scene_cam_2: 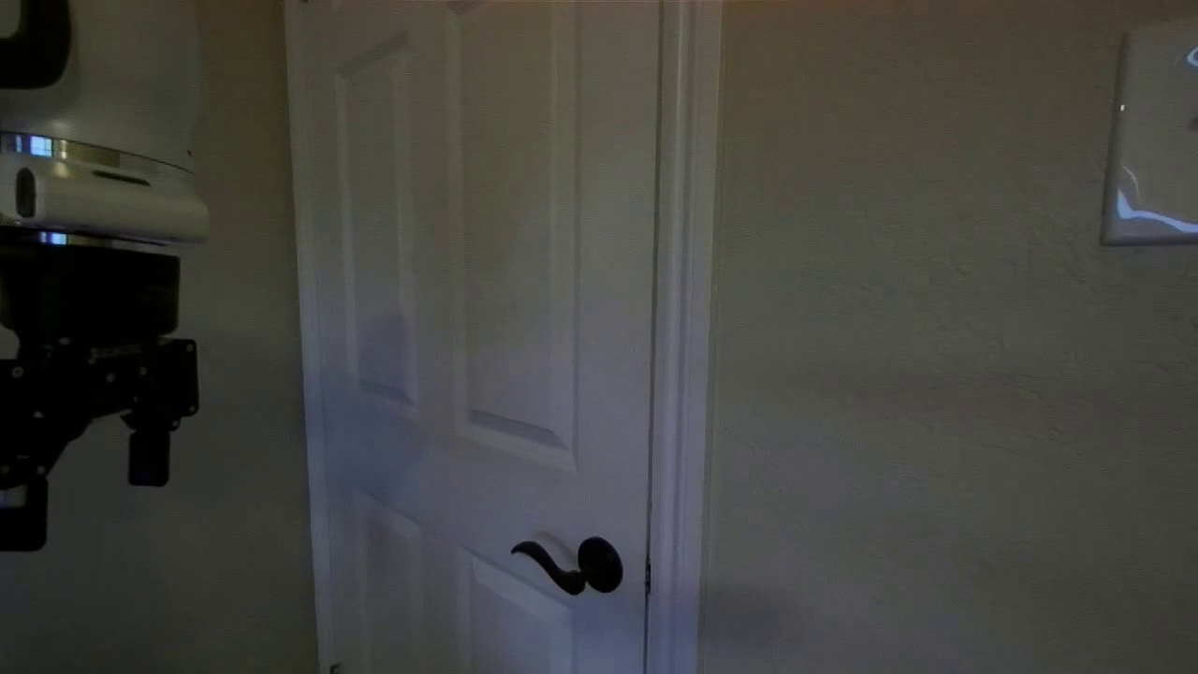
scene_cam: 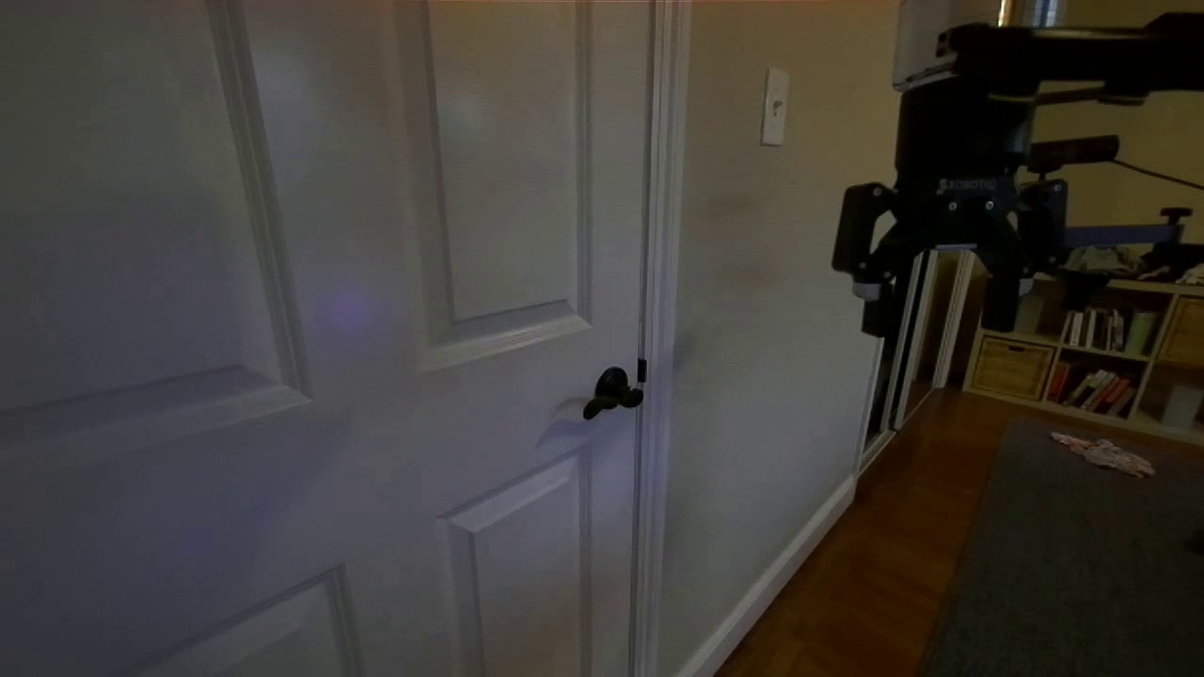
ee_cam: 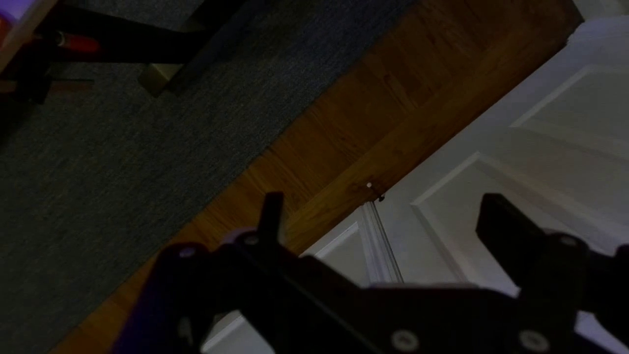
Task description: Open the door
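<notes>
The large white panelled door (scene_cam: 357, 404) is shut in its frame; it also shows in an exterior view (scene_cam_2: 505, 281). Its dark lever handle (scene_cam: 612, 390) sits near the frame side, and the lever points away from the frame (scene_cam_2: 566, 566). The wrist view shows the lower door (ee_cam: 442, 182); the handle is out of view there. My gripper (scene_cam: 939, 312) is open and empty, fingers pointing down. It hangs higher than the handle and apart from the door. It also shows open in an exterior view (scene_cam_2: 89, 491) and in the wrist view (ee_cam: 383, 214).
A wall with a light switch (scene_cam: 774, 107) adjoins the door frame (scene_cam: 663, 376). A small door stop (ee_cam: 381, 197) is at the door's foot. A grey rug (scene_cam: 1063, 555) with a cloth (scene_cam: 1105, 454) lies on the wooden floor. A bookshelf (scene_cam: 1044, 344) stands behind.
</notes>
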Available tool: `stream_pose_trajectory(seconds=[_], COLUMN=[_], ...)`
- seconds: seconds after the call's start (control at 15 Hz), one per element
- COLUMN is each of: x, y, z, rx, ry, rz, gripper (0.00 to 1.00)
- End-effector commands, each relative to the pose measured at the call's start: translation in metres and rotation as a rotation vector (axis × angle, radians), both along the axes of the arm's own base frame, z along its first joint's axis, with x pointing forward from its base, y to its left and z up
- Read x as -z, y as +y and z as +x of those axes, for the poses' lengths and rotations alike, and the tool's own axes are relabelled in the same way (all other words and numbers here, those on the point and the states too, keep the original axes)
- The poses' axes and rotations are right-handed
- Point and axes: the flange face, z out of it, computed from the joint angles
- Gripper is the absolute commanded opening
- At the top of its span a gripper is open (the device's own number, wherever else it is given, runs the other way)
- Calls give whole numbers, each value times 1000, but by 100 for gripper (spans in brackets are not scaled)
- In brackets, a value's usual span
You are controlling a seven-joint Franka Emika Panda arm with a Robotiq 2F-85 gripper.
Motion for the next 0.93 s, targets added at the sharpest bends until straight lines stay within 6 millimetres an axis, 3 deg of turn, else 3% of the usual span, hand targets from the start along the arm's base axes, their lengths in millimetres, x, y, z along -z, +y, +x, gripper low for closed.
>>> stream_pose_trajectory(seconds=[0.0,0.2,0.87], x=[0,19,75], y=[0,0,-22], z=[0,16,101], rx=[0,56,288], ry=[1,-16,-180], rz=[0,-6,-119], gripper=[100,100,100])
